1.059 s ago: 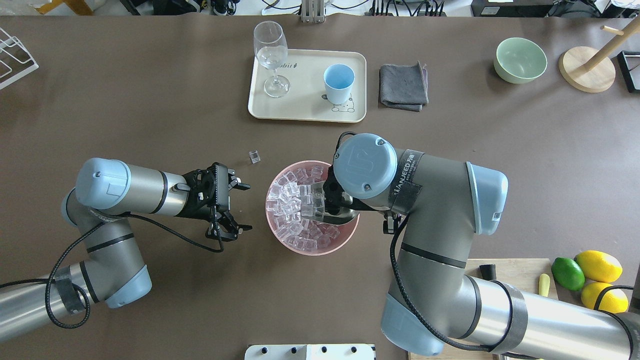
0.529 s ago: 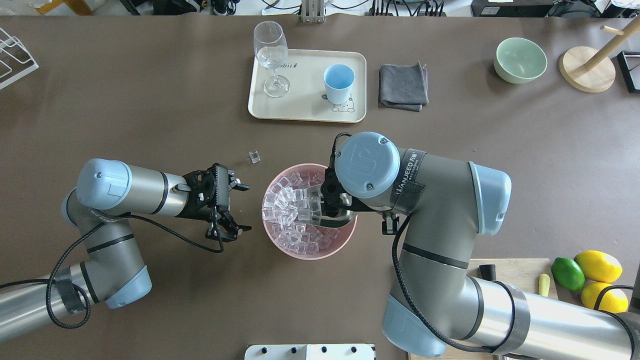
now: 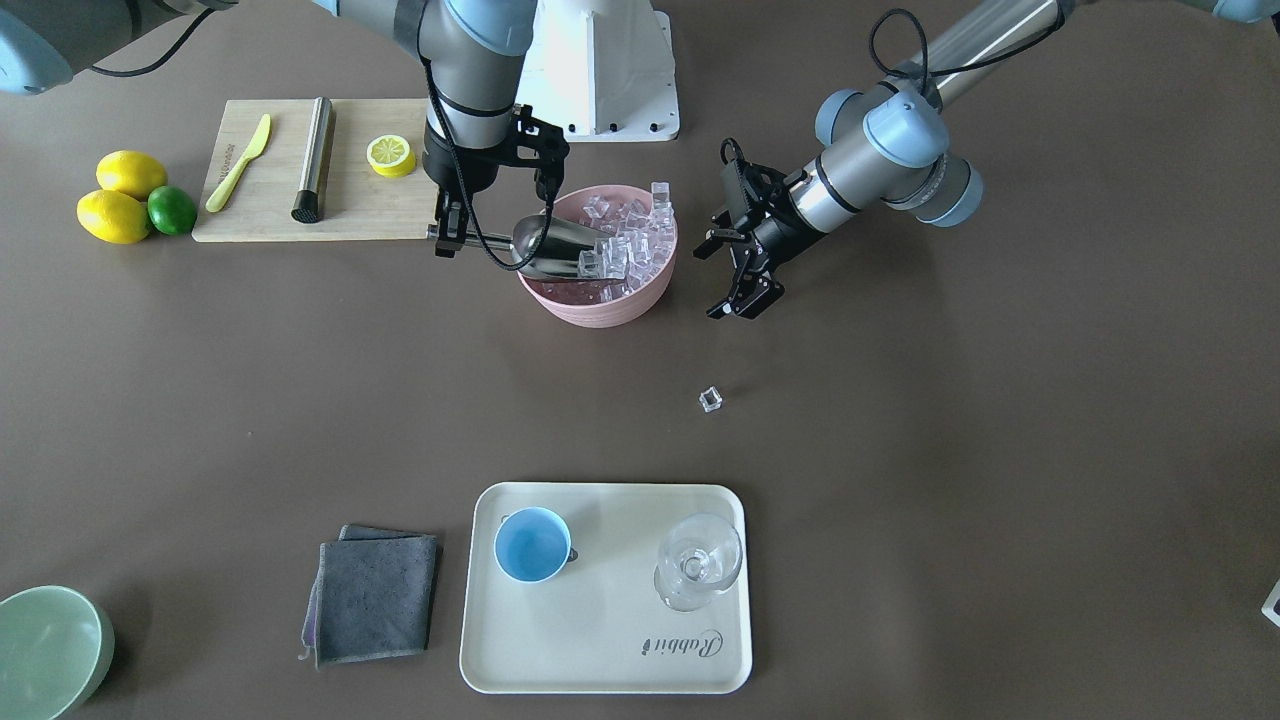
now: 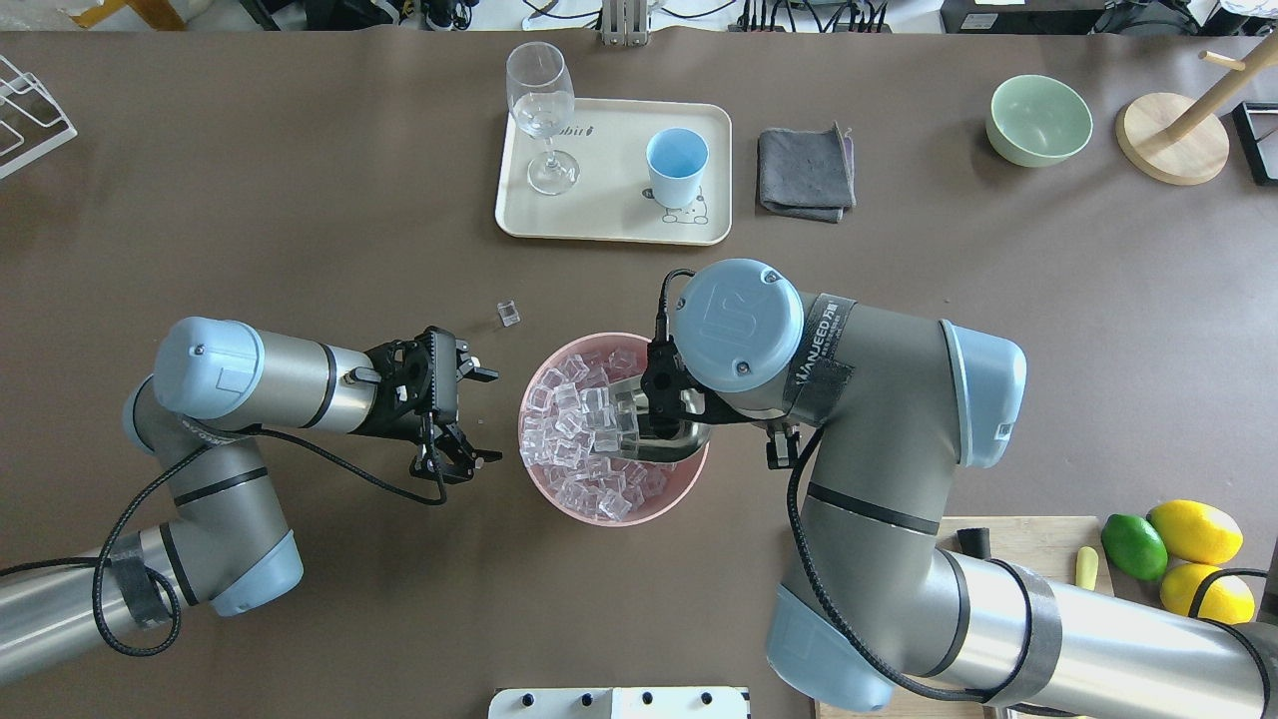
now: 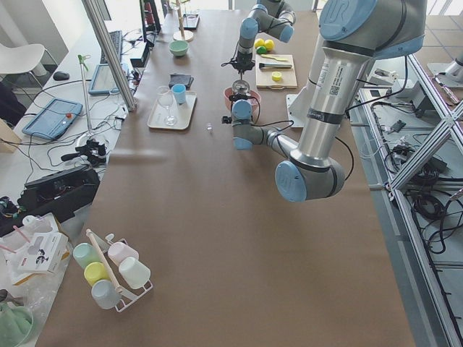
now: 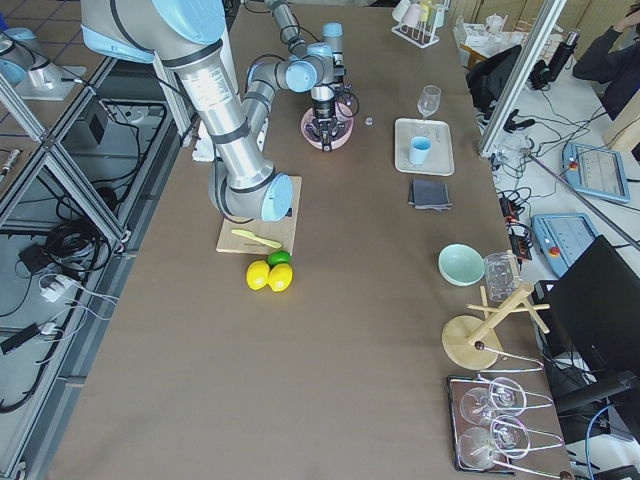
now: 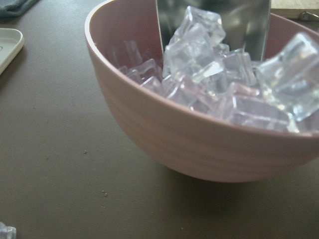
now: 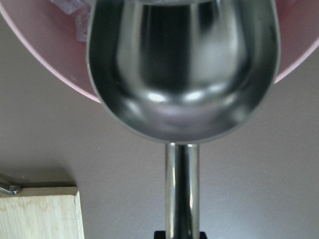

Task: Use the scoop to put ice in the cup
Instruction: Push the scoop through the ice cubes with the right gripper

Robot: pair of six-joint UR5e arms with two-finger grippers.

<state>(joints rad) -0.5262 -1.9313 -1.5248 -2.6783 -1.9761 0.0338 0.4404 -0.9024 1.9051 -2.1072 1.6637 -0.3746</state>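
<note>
The ice (image 4: 584,429) fills a pink bowl (image 4: 559,494) at mid-table. The steel scoop (image 3: 555,250) lies tilted in the bowl with its mouth pushed into the cubes. It also shows in the right wrist view (image 8: 182,64). My right gripper (image 3: 447,232) is shut on the scoop's handle; in the overhead view the wrist hides it. My left gripper (image 4: 489,415) is open and empty, just left of the bowl. The light-blue cup (image 4: 677,165) stands empty on a cream tray (image 4: 599,222) beyond the bowl. One stray ice cube (image 4: 508,313) lies on the table.
A wine glass (image 4: 541,110) stands on the tray beside the cup. A grey cloth (image 4: 807,172) lies right of the tray, with a green bowl (image 4: 1038,120) and a wooden stand (image 4: 1173,140) further right. A cutting board (image 3: 360,215) carries a steel rod (image 3: 313,160), with lemons beside it.
The scoop has risen slightly. The pink bowl has slid a little to the left and toward the robot. The left arm has not moved.
</note>
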